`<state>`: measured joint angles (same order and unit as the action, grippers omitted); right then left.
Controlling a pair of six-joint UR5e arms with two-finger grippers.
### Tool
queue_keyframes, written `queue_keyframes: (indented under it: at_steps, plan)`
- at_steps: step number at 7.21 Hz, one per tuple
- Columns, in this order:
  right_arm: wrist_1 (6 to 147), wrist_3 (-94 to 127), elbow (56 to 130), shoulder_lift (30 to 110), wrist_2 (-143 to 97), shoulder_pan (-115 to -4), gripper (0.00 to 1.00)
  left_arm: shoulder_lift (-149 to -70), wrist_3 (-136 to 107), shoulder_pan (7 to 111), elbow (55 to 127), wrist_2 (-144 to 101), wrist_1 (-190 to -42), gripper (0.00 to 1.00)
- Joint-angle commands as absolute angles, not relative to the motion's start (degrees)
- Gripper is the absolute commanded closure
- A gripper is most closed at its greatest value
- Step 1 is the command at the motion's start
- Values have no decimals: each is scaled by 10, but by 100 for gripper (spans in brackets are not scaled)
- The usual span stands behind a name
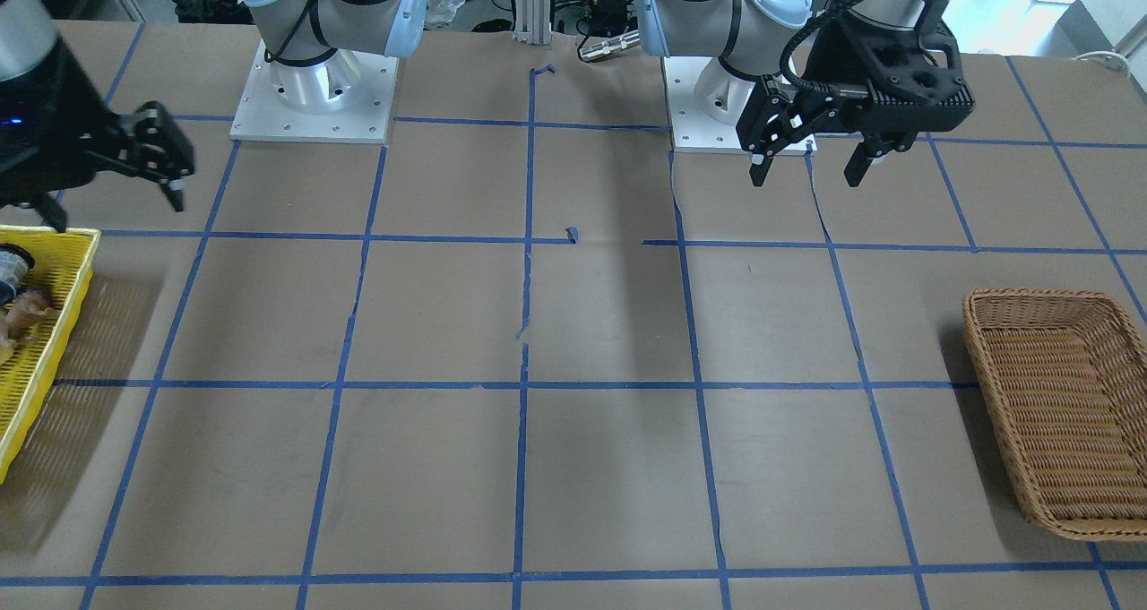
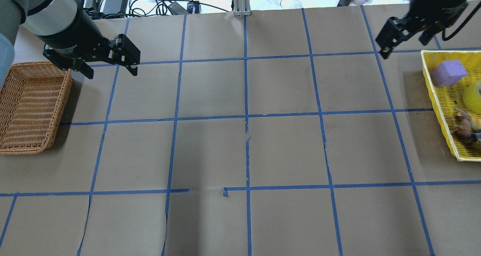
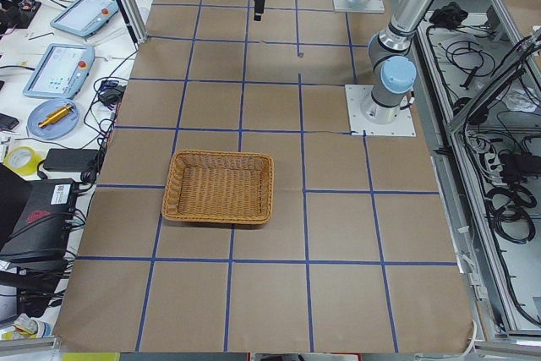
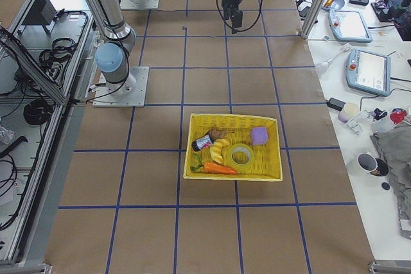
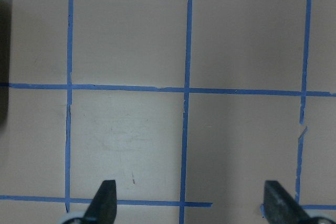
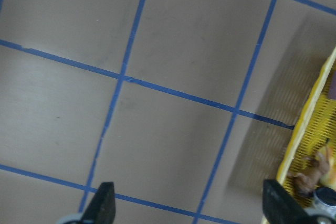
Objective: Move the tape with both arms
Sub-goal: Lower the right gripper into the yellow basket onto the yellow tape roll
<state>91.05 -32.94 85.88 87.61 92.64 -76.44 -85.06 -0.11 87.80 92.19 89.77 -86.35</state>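
The yellow tape roll (image 2: pixel 474 96) lies in the yellow basket (image 2: pixel 432 83) at the table's right end; it also shows in the exterior right view (image 4: pixel 241 156), flat among other items. My right gripper (image 2: pixel 404 49) hangs open and empty in the air just beyond the basket's far left corner, apart from the tape; it also shows in the front view (image 1: pixel 115 211) and its wrist view (image 6: pixel 189 205). My left gripper (image 2: pixel 111 72) is open and empty above bare table beside the wicker basket (image 2: pixel 60 109); it also shows in the front view (image 1: pixel 806 178) and its wrist view (image 5: pixel 190 203).
The yellow basket (image 4: pixel 192 152) also holds a purple block (image 2: pixel 448 72), a toy animal (image 2: pixel 464 126), a banana, a carrot and a small bottle. The wicker basket (image 1: pixel 995 359) has nothing in it. Blue tape lines grid the brown table. Cables and clutter lie past the far edge.
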Motion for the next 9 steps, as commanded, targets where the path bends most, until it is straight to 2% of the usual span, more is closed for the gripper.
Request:
queue_keyframes:
  at_steps: [1, 3, 5, 7, 9]
  plan:
    - [987, -565, 864, 813, 921, -614, 0, -851, -2, 878, 918, 896, -865, 0]
    - [1092, -666, 865, 753, 933, -552, 0, -853, -2, 875, 913, 893, -882, 0]
    - [1115, -686, 866, 688, 926, -489, 0, -860, -2, 875, 909, 892, -882, 0]
    - [1226, -712, 894, 636, 933, -479, 0, -876, -2, 874, 876, 894, -905, 0]
    - [1289, -712, 912, 595, 933, -472, 0, -878, -2, 874, 875, 892, -908, 0]
